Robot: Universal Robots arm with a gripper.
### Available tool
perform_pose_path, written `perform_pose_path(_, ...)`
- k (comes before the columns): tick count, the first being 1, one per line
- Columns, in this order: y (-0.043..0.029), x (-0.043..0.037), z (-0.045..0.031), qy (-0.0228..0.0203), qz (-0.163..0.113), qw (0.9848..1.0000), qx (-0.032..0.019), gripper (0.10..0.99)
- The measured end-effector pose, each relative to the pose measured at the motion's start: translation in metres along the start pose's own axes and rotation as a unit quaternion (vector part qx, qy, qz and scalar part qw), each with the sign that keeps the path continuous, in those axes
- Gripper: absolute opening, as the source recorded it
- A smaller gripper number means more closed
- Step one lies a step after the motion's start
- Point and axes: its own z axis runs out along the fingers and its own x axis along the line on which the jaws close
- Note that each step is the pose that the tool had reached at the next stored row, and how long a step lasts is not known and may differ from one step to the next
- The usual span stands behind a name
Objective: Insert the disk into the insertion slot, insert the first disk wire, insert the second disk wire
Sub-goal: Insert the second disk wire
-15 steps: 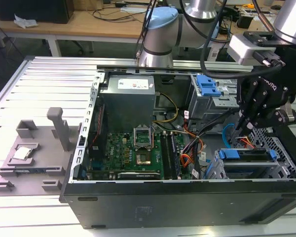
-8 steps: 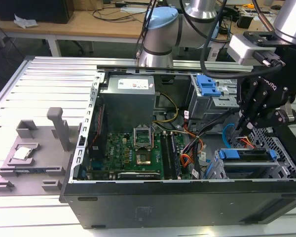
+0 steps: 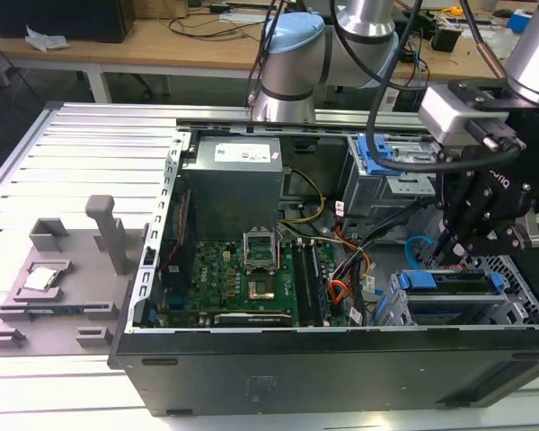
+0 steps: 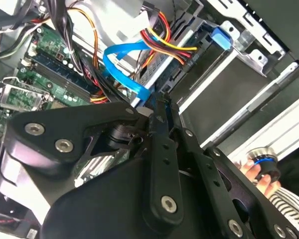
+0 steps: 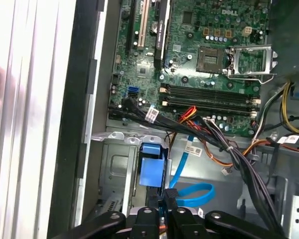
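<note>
The black metal gripper (image 3: 451,256) hangs just above the grey holey metal insertion slot (image 3: 521,269). Its thin fingers (image 5: 170,199) look pinched shut on the shiny light blue second disk wire (image 5: 192,195), which curls in a loop beside the slot. The flat disk (image 3: 454,281) in its blue plastic frame sits inside that slot.

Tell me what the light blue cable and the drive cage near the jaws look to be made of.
The second disk wire looks like glossy flexible plastic: a smooth light blue ribbon with sheen, bent into a loop. The drive cage looks like grey sheet metal with a dull finish, going by its perforated wall and thin folded edges. Its blue strips look like moulded plastic.
</note>
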Motion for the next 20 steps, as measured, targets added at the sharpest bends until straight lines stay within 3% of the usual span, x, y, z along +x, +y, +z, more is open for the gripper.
perform_pose_path(2, -0.0011, -0.0001, 0.0043, -0.0002, 0.008, 1.0, -0.0003, 0.165)
perform_pose_path(4, -0.0089, 0.0004, 0.0117, -0.0004, 0.015, 0.9999, -0.0008, 0.165)
perform_pose_path(8, -0.0189, 0.0011, 0.0139, -0.0006, 0.017, 0.9999, -0.0011, 0.165)
perform_pose_path(20, -0.0196, 0.0031, 0.0186, 0.0012, 0.017, 0.9999, -0.0012, 0.165)
